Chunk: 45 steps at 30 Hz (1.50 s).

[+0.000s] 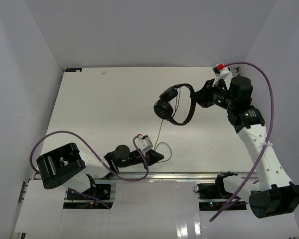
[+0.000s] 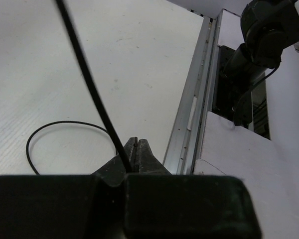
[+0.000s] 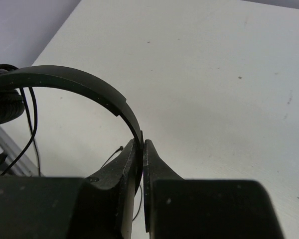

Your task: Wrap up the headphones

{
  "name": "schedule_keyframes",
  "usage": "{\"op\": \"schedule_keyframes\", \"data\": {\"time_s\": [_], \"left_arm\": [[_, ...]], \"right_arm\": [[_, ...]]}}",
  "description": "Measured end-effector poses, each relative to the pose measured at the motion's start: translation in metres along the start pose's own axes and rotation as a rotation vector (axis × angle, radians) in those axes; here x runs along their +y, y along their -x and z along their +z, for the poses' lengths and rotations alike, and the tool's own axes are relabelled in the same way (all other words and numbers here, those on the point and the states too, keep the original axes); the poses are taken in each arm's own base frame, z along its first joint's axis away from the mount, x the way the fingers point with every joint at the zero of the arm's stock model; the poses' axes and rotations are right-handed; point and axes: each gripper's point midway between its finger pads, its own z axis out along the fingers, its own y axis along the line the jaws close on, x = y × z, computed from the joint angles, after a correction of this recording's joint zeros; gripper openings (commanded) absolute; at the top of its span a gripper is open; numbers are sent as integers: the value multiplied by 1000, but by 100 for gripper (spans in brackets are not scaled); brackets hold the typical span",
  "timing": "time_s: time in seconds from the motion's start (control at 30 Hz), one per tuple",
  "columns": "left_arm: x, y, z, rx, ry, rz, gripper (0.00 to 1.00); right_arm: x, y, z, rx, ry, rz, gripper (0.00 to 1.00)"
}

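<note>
The black headphones (image 1: 175, 104) hang above the table at the back right, ear cups to the left. My right gripper (image 1: 197, 96) is shut on the curved headband (image 3: 79, 82), which runs up and left from the jaws in the right wrist view. The thin black cord (image 1: 160, 132) drops from the cups to the table, where it forms a small loop (image 1: 164, 148). My left gripper (image 1: 161, 156) is shut on the cord near the front edge. In the left wrist view the cord (image 2: 87, 74) runs up from the closed jaws, and the loop (image 2: 60, 127) lies on the table.
Thick purple arm cables (image 1: 74, 137) (image 1: 269, 109) arc over the left arm and over the right arm. An aluminium rail (image 1: 189, 175) runs along the table's front edge, also seen in the left wrist view (image 2: 194, 99). White walls enclose the table on three sides.
</note>
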Motion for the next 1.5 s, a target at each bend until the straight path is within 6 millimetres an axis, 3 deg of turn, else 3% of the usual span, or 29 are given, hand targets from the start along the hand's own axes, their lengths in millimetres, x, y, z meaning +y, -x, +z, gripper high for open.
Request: {"op": "schedule_keyframes", "data": {"time_s": [0.27,0.5,0.7,0.83,1.03,1.23,1.5], "left_arm": [[-30,-9,8,53,-13,-10,0],[-67,22,10,62,-33,27,0],[-75,37,10,153,11,86,0],[-69,46,10,233,57,154,0],[-54,70,18,338,143,317,0],[-20,99,14,414,282,514,0],[26,135,0,440,417,648,0]], "right_arm": [[-47,-14,9,46,-228,57,8],[-77,-28,7,64,-350,-23,8],[-98,-57,5,113,-399,-147,8],[-98,-63,4,121,-397,-253,8],[-82,-65,7,113,-375,-445,8],[-75,-76,9,157,-351,-605,8],[-56,-72,4,156,-228,-805,8]]}}
